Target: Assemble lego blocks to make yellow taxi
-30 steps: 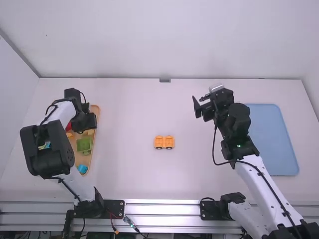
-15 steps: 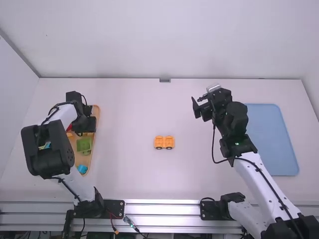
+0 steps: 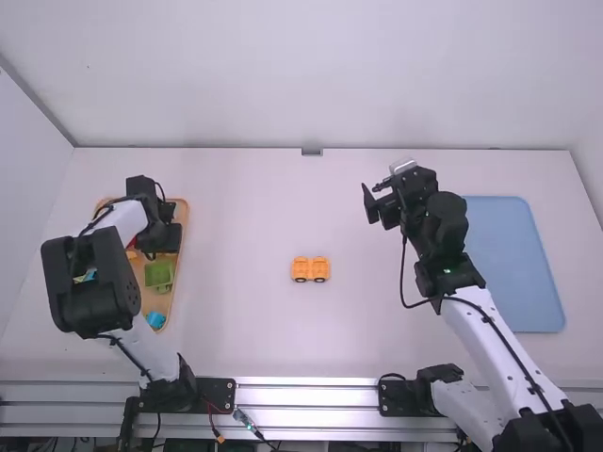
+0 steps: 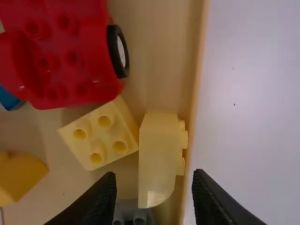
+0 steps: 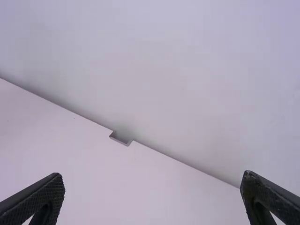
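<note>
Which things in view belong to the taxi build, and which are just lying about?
Likely for the taxi:
- wheeled orange-yellow base
- studded yellow block
- curved yellow block

Apparently just lying about:
- red wheeled block
- green block
- blue board

A four-wheeled orange plastic chassis [image 3: 310, 270] is sitting mid-table, between a shallow tan tray [image 3: 186, 221] on the left and a flat blue rectangular mat [image 3: 516, 268] on the right. Inside the tray, a boxy green plastic block [image 3: 159, 275] is lying beyond a small blue plastic block [image 3: 155, 320]; a square pale-yellow plastic block [image 4: 111, 132] is lying just beside a curved-ended pale-yellow plastic block [image 4: 158, 152], near the tray's wall.
</note>
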Robot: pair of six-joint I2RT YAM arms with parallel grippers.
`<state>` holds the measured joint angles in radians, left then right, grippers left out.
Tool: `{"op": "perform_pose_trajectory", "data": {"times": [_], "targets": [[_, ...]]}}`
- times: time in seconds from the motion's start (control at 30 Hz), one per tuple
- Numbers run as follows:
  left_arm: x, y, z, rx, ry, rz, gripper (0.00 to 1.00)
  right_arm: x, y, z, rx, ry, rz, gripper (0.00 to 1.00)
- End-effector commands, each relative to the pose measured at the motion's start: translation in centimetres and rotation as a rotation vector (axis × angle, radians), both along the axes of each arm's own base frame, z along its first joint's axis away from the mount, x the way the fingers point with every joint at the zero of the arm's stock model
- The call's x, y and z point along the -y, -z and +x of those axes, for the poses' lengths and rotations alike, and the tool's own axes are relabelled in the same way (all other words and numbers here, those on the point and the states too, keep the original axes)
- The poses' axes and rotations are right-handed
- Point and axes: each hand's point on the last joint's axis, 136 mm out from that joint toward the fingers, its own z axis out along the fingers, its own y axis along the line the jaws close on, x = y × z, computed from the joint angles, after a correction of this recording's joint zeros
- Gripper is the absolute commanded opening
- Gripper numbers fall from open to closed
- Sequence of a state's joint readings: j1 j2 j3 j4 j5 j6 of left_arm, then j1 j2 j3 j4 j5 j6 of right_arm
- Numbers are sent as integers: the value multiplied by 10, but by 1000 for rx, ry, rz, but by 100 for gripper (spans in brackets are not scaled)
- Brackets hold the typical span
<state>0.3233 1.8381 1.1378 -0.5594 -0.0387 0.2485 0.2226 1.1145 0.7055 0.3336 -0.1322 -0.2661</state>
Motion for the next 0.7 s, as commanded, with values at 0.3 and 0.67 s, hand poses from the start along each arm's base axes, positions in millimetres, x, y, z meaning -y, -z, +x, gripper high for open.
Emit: {"op": "perform_pose_trajectory", "data": {"times": [0.3, 0.67], "targets": [[0, 17, -9, -13, 3, 3, 40, -1, -13, 3, 23, -2, 13, 99], [-5, 25, -10, 12, -7, 16, 36, -4, -13, 1, 23, -21, 15, 99]]}}
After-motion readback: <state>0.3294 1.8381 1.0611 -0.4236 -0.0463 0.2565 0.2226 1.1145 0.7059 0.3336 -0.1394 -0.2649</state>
